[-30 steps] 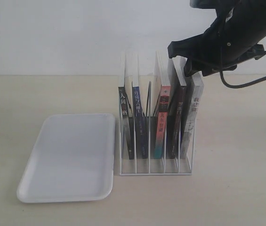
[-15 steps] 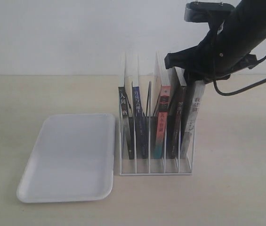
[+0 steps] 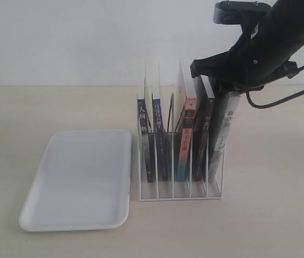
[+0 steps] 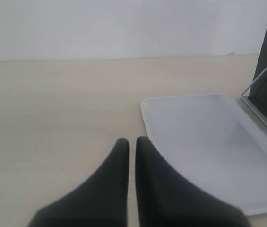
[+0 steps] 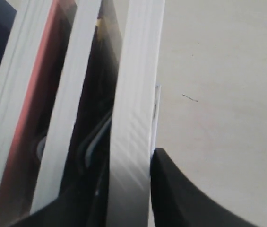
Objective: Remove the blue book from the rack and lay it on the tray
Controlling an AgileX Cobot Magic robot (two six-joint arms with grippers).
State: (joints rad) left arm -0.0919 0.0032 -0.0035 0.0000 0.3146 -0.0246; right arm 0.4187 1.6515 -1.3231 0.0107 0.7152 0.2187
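Note:
The white wire rack holds several upright books. The blue book, with a dark blue spine and white characters, stands second from the rack's left end, untouched. My right gripper is over the rack's right end, away from the blue book. Its fingers are shut across the white page edge of the grey-spined end book. The white tray lies flat to the left of the rack. My left gripper is shut with nothing in it, low over the table beside the tray.
A black-spined book fills the leftmost slot. A red-and-teal-spined book and a dark book sit between the blue book and the gripped one. In the left wrist view the rack's wire borders the tray.
My right gripper has come down onto the grey-spined end book and closed on it. That book has turned a little and the rack has slid slightly right. The left arm is still.

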